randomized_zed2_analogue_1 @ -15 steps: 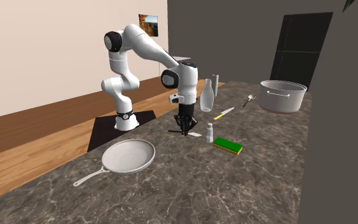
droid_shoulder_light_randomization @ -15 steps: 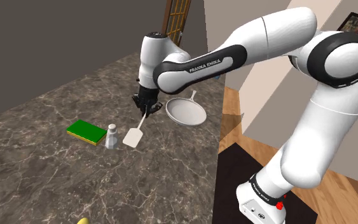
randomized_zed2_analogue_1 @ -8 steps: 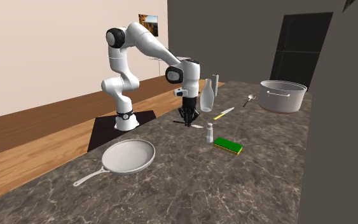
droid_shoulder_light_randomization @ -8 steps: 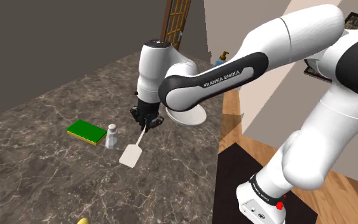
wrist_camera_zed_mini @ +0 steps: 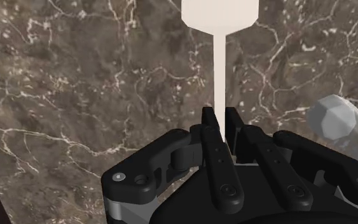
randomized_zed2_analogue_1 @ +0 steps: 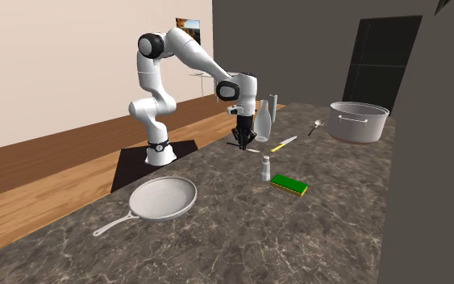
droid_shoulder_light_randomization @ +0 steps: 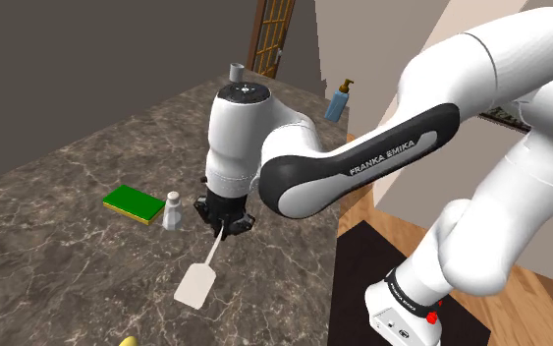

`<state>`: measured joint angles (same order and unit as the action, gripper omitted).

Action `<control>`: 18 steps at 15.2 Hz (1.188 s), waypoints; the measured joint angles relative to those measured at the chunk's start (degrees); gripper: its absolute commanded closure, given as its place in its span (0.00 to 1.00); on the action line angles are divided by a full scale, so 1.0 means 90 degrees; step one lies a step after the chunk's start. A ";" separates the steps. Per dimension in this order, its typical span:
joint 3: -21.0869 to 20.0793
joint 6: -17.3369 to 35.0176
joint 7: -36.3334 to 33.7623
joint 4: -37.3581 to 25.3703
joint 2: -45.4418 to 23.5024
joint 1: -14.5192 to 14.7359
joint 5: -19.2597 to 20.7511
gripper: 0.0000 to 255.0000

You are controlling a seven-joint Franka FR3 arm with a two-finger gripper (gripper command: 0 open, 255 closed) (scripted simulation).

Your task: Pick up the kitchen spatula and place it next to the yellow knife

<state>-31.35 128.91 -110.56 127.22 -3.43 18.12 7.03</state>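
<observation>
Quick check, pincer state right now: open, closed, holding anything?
Pincer: closed, holding the spatula by its thin handle.

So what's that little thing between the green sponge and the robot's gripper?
A small shaker stands there, close beside the green sponge. The gripper, shut on the spatula, is on its other side. The shoulder view shows it.

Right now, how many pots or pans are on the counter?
2: a frying pan, second exterior view's lower left; a pot at its right. More may be hidden.
</observation>
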 measured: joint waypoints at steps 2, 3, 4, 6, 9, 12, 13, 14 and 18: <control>-0.0136 -0.0028 -0.0283 0.0002 0.0010 0.0155 -0.0012 1.00; -0.0213 -0.0037 -0.0447 0.0004 0.0009 0.0243 -0.0012 1.00; -0.0300 -0.0051 -0.0645 -0.0015 -0.0017 0.0347 0.0006 1.00; -0.0438 -0.0047 -0.0919 0.0048 0.0029 0.0498 -0.0030 1.00; -0.0656 -0.0118 -0.1382 -0.0003 0.0010 0.0749 -0.0026 1.00; -0.0872 -0.0189 -0.1945 -0.0160 -0.0158 0.1034 0.0094 1.00; -0.0937 -0.0179 -0.2141 -0.0181 -0.0220 0.1131 0.0144 1.00; -0.1005 -0.0224 -0.2323 -0.0244 -0.0264 0.1230 0.0172 1.00; -0.1192 -0.0396 -0.3060 -0.0639 -0.0649 0.1643 0.0455 1.00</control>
<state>-42.08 125.34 -138.10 121.47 -9.27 32.91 11.13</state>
